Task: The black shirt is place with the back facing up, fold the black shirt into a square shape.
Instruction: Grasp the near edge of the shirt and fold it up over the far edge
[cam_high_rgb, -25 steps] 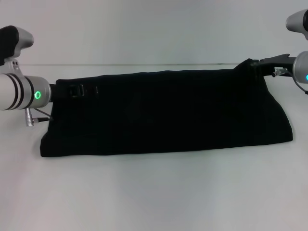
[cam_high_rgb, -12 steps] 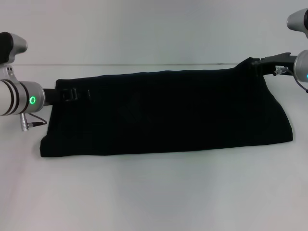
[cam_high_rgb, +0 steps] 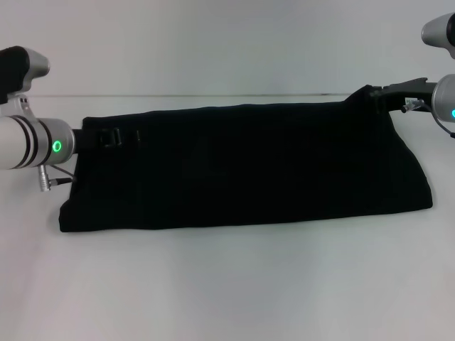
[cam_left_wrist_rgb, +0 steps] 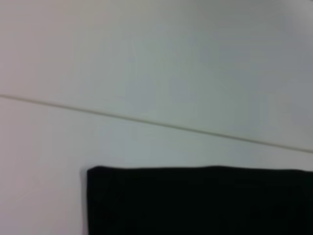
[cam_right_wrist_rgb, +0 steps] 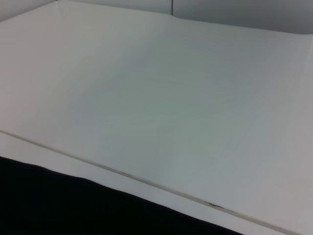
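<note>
Left gripper (cam_high_rgb: 106, 137) sits at the shirt's far left corner; you can't tell whether its jaws are together or apart. The black shirt (cam_high_rgb: 242, 167) lies mid-table (cam_high_rgb: 227, 284) as a long band, its long axis running left to right across the table, near edge flat, only the far right corner held up. Right gripper (cam_high_rgb: 380, 96) meets the far right corner; its jaws are closed on the cloth. Judged roughly midway: lengthwise folding looks done, but you've yet to fold crosswise into a square.

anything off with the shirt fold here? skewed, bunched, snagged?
The soft black cloth shirt lies as a long band, not yet square. Its far right corner peaks up at the right hand, so that end slants. The left hand is at the far left corner. No snag or damage shows.
</note>
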